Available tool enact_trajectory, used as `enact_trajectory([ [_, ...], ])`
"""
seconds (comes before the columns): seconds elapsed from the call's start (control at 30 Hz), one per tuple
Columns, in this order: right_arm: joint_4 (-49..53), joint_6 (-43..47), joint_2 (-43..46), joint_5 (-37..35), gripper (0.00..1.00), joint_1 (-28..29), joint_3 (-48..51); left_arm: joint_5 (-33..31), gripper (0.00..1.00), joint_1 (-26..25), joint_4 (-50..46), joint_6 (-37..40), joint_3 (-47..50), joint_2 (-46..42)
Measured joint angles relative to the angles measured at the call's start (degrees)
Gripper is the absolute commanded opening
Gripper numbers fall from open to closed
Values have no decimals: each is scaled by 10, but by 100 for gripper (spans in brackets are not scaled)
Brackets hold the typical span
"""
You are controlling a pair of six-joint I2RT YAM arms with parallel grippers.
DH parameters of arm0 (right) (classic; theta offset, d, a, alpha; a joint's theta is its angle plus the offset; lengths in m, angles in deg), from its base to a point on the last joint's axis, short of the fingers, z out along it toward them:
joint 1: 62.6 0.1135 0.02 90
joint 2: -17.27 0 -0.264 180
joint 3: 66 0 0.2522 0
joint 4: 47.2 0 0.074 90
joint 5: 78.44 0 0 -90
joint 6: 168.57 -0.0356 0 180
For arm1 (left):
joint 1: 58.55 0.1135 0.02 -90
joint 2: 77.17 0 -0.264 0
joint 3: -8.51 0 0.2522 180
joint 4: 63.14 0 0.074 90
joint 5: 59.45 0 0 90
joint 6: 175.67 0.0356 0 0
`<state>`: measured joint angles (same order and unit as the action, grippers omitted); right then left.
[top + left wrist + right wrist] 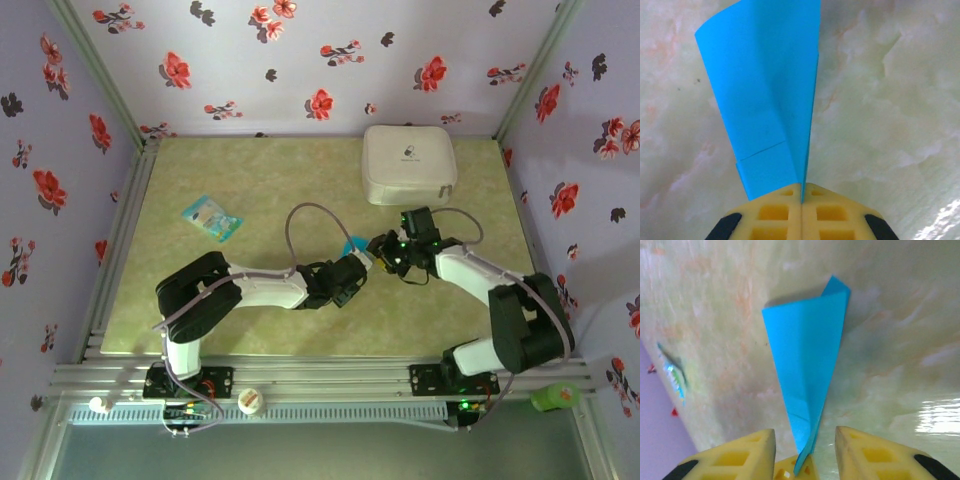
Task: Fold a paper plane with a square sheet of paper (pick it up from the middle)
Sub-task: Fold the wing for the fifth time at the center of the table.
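**Current step.** The paper plane [770,100] is a slim teal-blue dart with a centre crease. It widens from a narrow end to a broad end. It sits near the middle of the counter [250,170], between the two arms, in front of the white case [408,165] and well apart from the small pale-blue packet [211,217]. Whether its broad end touches the counter cannot be determined.

**Left gripper** [801,195]. The fingers [775,212] are pressed together and pinch the narrow end of the paper plane along its crease. The two folded halves fan out ahead of them.

**Right gripper** [805,440]. The fingers [747,452] are spread, one on each side of the same narrow end. Neither pad touches the paper. The yellow tip of the left gripper shows between them, so the left arm alone carries the load.

**Assessment.** Folding appears largely complete. The step in hand is judged to be a handover of the grip to the left arm, either to sharpen the crease or to set the plane down.

**Next move.**
1. Draw the right gripper straight back without brushing the wings.
2. Keep the left pinch firm, because thin paper slips and bends readily.
3. If a wing fold remains, take a new hold on the broad end, clear of the left fingers
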<state>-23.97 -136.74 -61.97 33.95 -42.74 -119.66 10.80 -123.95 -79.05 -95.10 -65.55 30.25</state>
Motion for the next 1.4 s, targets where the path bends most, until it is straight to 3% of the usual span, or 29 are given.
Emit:
enact_trajectory([
  [0.27, 24, 38, 92, -83, 40, -7, 26, 112, 0, 38, 21, -86, 0, 0],
  [0.7, -21, 42, 76, -36, 39, -7, 48, 279, 0, 87, 105, -217, 24, 0],
  [1.07, -86, 42, 34, 34, 35, -7, 63, 333, 0, 104, 164, -274, 42, 8],
  [1.4, -100, 42, 34, 36, 30, -7, 74, 372, 0, 111, 201, -308, 42, 44],
])
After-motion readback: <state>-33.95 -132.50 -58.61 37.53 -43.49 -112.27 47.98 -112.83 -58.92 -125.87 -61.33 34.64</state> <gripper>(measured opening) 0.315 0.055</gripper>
